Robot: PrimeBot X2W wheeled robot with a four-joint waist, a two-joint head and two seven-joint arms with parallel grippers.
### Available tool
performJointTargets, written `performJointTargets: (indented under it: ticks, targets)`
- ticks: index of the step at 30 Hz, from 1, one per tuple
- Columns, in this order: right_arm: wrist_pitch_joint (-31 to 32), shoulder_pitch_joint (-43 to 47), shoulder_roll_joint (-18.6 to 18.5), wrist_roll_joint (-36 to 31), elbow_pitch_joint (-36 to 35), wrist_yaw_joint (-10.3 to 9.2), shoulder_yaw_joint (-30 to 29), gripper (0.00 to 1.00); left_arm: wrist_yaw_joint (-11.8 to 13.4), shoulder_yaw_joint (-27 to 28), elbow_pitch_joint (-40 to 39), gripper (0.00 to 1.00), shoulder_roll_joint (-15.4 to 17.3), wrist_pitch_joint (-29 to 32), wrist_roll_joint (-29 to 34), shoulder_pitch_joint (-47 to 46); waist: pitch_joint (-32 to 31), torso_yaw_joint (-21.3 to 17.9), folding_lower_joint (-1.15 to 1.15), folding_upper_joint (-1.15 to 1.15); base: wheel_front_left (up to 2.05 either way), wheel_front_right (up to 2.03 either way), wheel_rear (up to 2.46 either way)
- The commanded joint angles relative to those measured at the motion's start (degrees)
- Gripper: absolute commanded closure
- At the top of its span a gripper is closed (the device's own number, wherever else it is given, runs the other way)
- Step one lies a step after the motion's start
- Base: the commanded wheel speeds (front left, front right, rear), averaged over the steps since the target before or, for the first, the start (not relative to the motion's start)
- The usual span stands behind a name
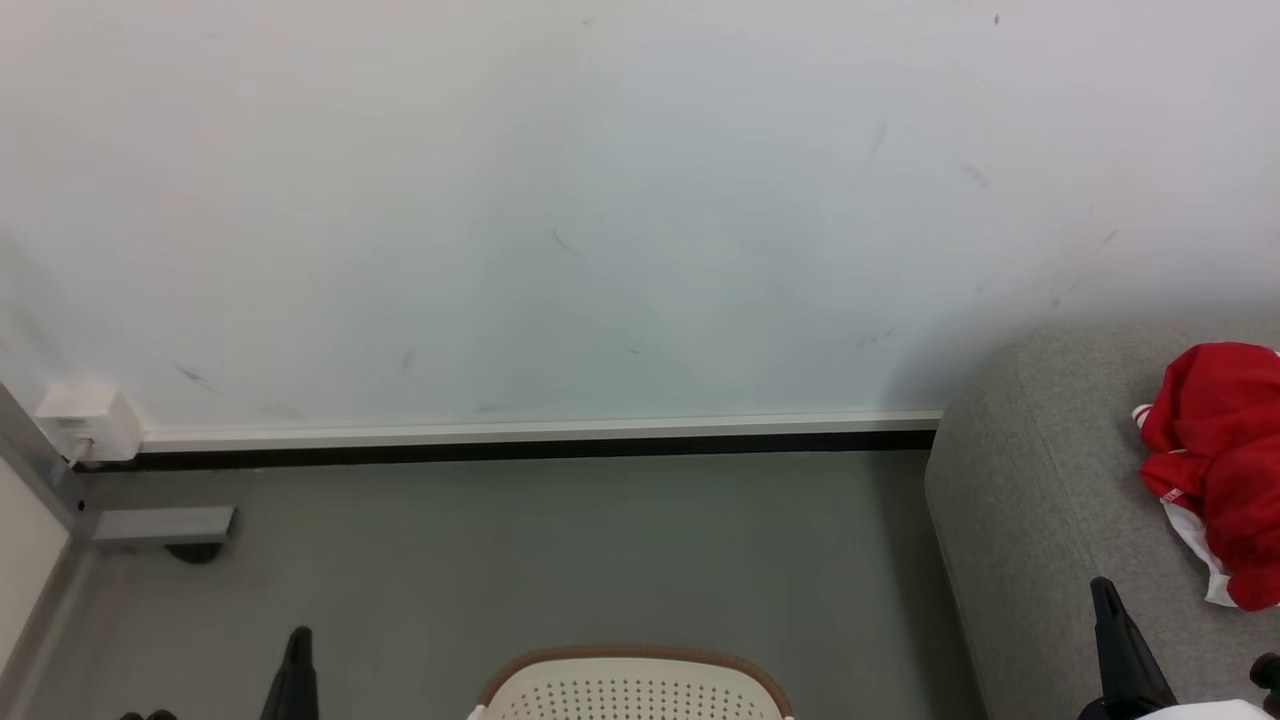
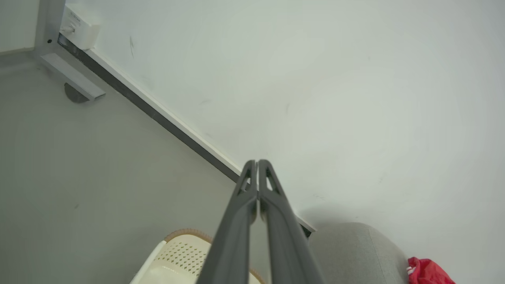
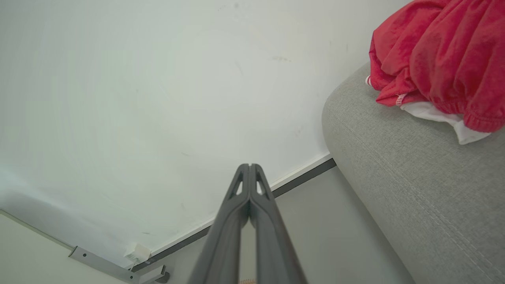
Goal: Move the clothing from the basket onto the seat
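Red clothing (image 1: 1220, 460) with white trim lies bunched on the grey seat (image 1: 1040, 520) at the right; the clothing (image 3: 438, 59) and the seat (image 3: 414, 189) also fill the right wrist view's right side. The cream basket (image 1: 630, 690) with its brown rim pokes up at the bottom centre, and the basket (image 2: 177, 260) sits on the floor beside the seat (image 2: 355, 252). My left gripper (image 2: 257, 162) is shut and empty, raised left of the basket (image 1: 300, 640). My right gripper (image 3: 249, 166) is shut and empty, over the seat's front (image 1: 1100, 590).
A white wall (image 1: 600, 200) with a dark skirting strip (image 1: 520, 450) stands behind the grey floor (image 1: 550, 550). A white socket box (image 1: 88, 420) and a grey metal frame foot (image 1: 160, 525) sit at the far left.
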Motion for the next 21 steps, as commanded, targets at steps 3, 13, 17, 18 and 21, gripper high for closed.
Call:
performJointTargets:
  ticks: [3, 13, 17, 18, 21]
  targets:
    - [0.9, -1.7, 0.0, 3.3, -1.0, -0.04, -1.0, 1.00, -0.4, 0.3, -1.0, 1.00, 0.4, 0.9, -3.8, -1.7, 0.1, 0.1, 0.00, 0.00, 0.00, 0.00, 0.00]
    - [2.9, -2.3, 0.7, 9.5, -1.1, -0.05, -2.6, 1.00, -0.9, 0.5, -1.2, 1.00, 0.4, 2.9, -11.1, -2.6, 0.5, 0.3, 0.00, 0.00, 0.00, 0.00, 0.00]
    - [3.6, -2.5, 0.9, 11.7, -1.2, -0.06, -3.2, 1.00, -1.1, 0.5, -1.3, 1.00, 0.3, 3.6, -13.8, -3.0, 0.6, 0.3, 0.00, 0.00, 0.00, 0.00, 0.00]
    - [3.8, -2.5, 1.0, 12.3, -1.2, -0.06, -3.3, 1.00, -1.1, 0.5, -1.3, 1.00, 0.3, 3.8, -14.5, -3.1, 0.6, 0.4, 0.00, 0.00, 0.00, 0.00, 0.00]
    - [4.3, -2.7, 1.2, 13.9, -1.2, -0.06, -3.7, 1.00, -1.3, 0.6, -1.3, 1.00, 0.3, 4.3, -16.3, -3.3, 0.7, 0.4, 0.00, 0.00, 0.00, 0.00, 0.00]
